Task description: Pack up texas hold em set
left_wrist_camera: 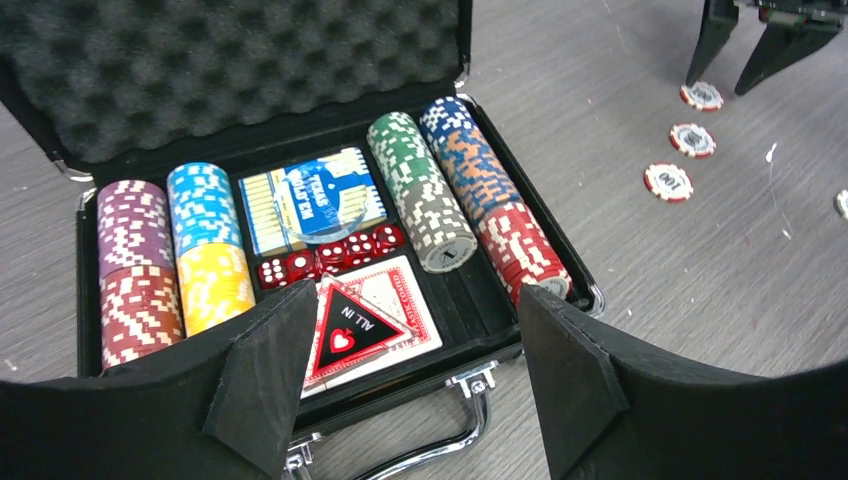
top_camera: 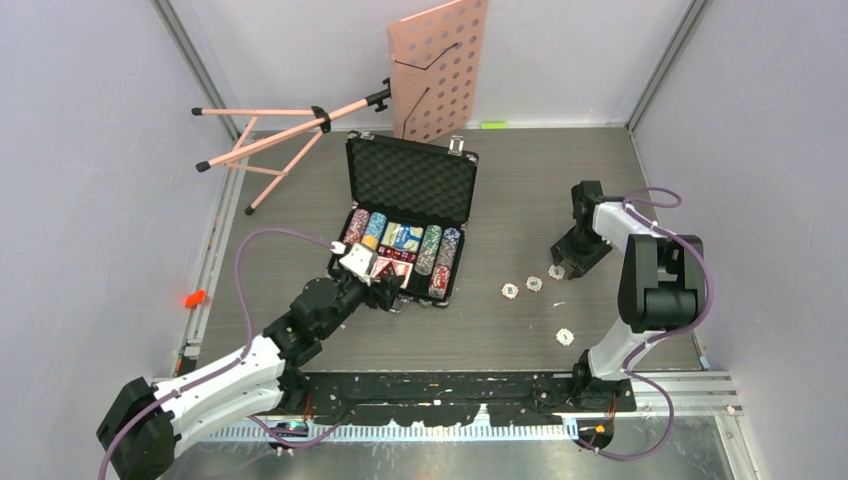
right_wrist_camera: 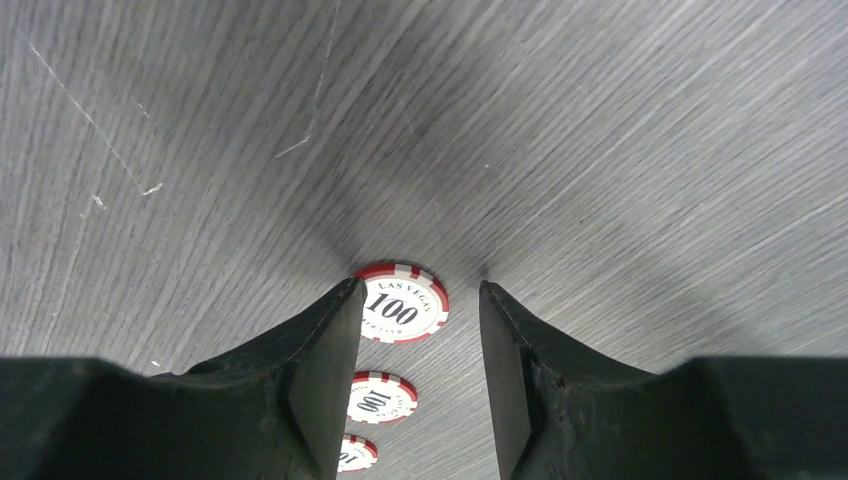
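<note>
Black case (top_camera: pixel 412 182) with silver edges sits open mid-surface (top_camera: pixel 520 190), with the foam lid tilted back and the handle (left_wrist_camera: pixel 440 450) on the near side. Inside, chip rows (left_wrist_camera: pixel 420 190) stand on edge: purple/dark red and blue/yellow on the left, green/white and blue/orange/red on the right. Between them are a blue card deck (left_wrist_camera: pixel 315 200), a line of red dice (left_wrist_camera: pixel 330 255) and a red deck (left_wrist_camera: pixel 400 300) under an "ALL IN" triangle (left_wrist_camera: pixel 345 330). Three red-and-white "100" chips (left_wrist_camera: pixel 692 139) lie flat in a row to the right of the case, and a fourth chip (top_camera: pixel 565 337) lies apart, closer in.

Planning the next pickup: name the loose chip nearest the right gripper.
The 100 chip flat between the fingers of the right gripper, at the row's end farthest from the case; the others lie outside.
</note>
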